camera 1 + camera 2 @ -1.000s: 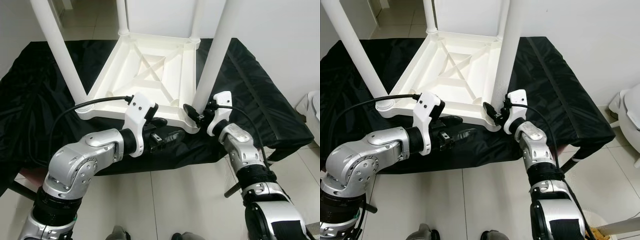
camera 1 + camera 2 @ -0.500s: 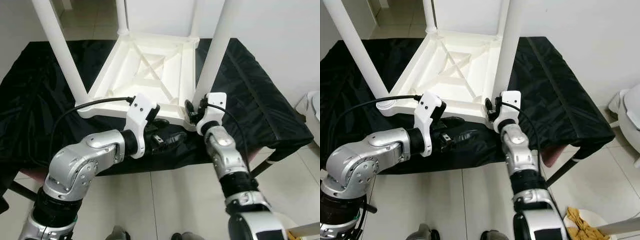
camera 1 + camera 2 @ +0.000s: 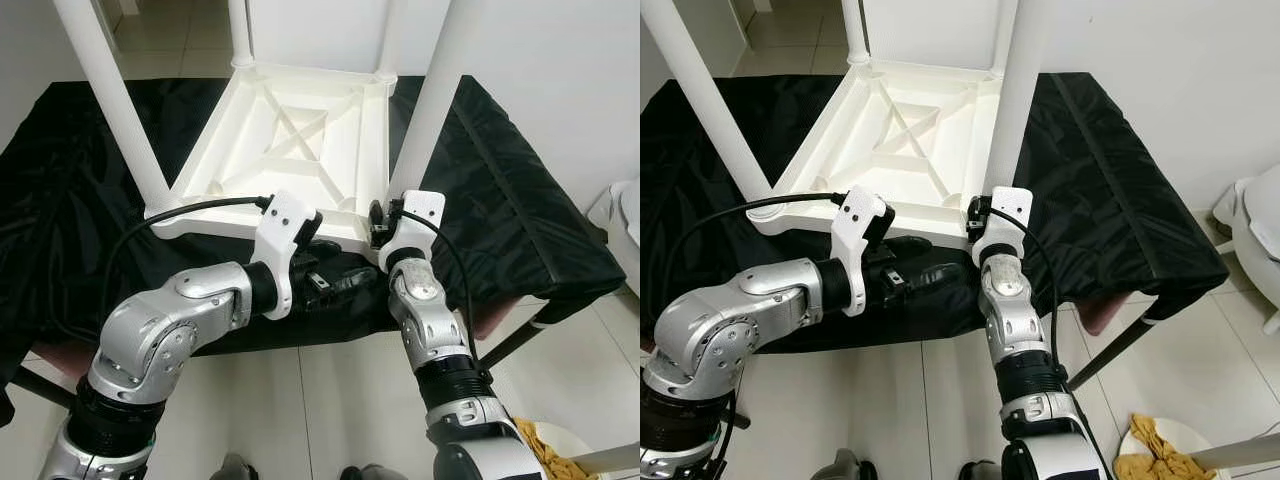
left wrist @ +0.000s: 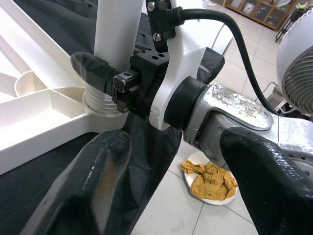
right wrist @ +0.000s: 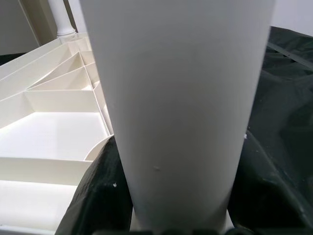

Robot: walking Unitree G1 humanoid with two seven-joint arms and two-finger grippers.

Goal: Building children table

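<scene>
Left eye view: left gripper (image 3: 345,281) hovers fingers apart, just short of the near corner of the upturned table (image 3: 290,150) on the black cloth (image 3: 520,200). Right gripper (image 4: 105,81) is clamped round the near-right leg (image 3: 432,95) at its threaded base. Looks like light, stiff, slick plastic, so grip low by the socket; leg's long axis points straight up.

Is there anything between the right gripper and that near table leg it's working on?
Nothing visible. The right gripper already has its fingers round the near leg at its base, just above the threaded socket on the upturned tabletop. The left gripper sits open beside it, below that corner.
</scene>
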